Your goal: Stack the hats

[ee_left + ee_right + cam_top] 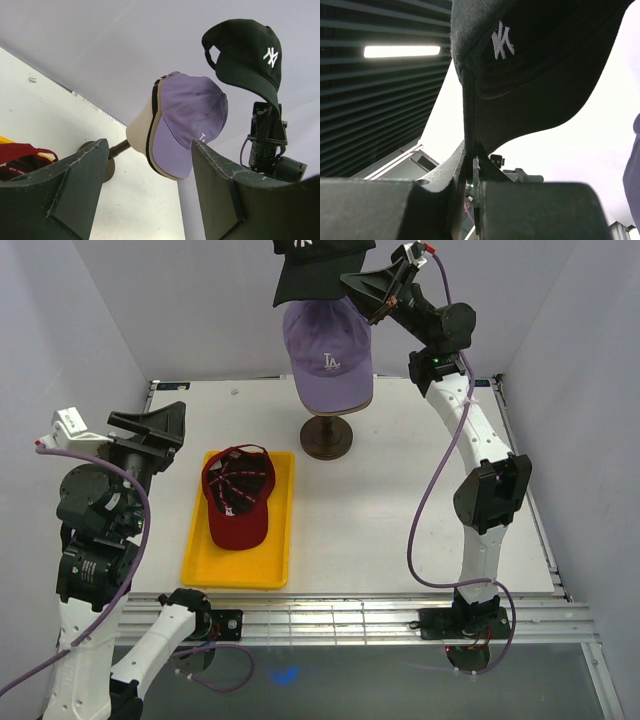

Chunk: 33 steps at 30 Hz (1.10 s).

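Where top view's upper edge cuts it off, black NY cap (315,265) shows only partly. Right gripper (372,295) clenched on its brim, cap in air above lavender LA cap (328,350), not touching. Lavender cap covers mannequin head (137,131), head mostly hidden. Dark red cap (238,502) lies in yellow tray (240,570) on surface (360,520). Left gripper (155,430) released, holding nothing.

Black NY cap (312,270), crown past the overhead view's top edge

Black NY cap (312,268): aloft, hanging by its brim.
Lavender LA cap (328,350): on mannequin head (137,132).
Dark red cap (238,502): inverted in yellow tray (200,562).
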{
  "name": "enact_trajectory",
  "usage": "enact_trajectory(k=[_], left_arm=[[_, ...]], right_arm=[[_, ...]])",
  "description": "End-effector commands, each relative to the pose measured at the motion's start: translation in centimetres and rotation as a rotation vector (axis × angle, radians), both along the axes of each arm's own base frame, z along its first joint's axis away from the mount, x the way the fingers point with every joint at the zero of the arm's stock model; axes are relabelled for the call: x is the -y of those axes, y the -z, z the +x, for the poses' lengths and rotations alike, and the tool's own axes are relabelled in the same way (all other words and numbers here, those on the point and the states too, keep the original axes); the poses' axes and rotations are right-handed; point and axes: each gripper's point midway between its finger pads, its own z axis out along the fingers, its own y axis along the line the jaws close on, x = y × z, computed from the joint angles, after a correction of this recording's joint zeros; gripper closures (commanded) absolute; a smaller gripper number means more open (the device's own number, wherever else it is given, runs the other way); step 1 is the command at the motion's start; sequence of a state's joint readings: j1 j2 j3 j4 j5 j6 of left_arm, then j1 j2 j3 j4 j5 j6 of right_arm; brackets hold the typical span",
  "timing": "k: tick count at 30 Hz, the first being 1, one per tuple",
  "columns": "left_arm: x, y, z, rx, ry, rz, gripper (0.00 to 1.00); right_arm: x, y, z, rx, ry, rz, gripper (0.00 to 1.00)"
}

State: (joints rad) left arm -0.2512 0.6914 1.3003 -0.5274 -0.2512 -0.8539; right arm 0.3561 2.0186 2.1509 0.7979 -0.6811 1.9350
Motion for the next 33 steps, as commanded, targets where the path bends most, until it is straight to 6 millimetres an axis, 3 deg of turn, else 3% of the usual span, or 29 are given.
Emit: enact_trajectory(k=[1,12,16,24,28,29,32,33], left_arm=[[0.5,0.8,0.5,-0.028,0.020,0.018,0.23],[1.3,1.6,0.8,-0.043,0.058,0.013,0.23],[1.5,1.8,0.9,-0.049,0.067,0.020,0.23],[2.5,2.7,1.9,-0.072,0.108,0.037,0.23],[4.9,2.5,4.1,-0.062,0.208,0.065,0.20],[6.3,1.1,4.2,-0.013,0.282,0.069,0.19],[9.3,0.6,6.3,-0.023,0.419,0.080,0.18],[9.8,-0.6,6.5,0.000,0.443,0.077,0.18]], right_arm=[[0.8,-1.6,-3.2,0.054,-0.095,0.054,0.92],[1.8,2.4,-4.0,-0.008,-0.121,0.018,0.92],[3.5,2.4,-4.3,-0.008,-0.120,0.051,0.92],[4.7,2.6,-4.7,-0.012,-0.179,0.119,0.92],[4.8,2.7,-4.9,-0.009,-0.187,0.113,0.92],[5.0,2.7,-5.0,-0.006,-0.191,0.116,0.92],[5.0,2.8,-4.7,-0.010,-0.207,0.112,0.92],[5.0,2.4,-4.9,0.005,-0.215,0.113,0.92]])
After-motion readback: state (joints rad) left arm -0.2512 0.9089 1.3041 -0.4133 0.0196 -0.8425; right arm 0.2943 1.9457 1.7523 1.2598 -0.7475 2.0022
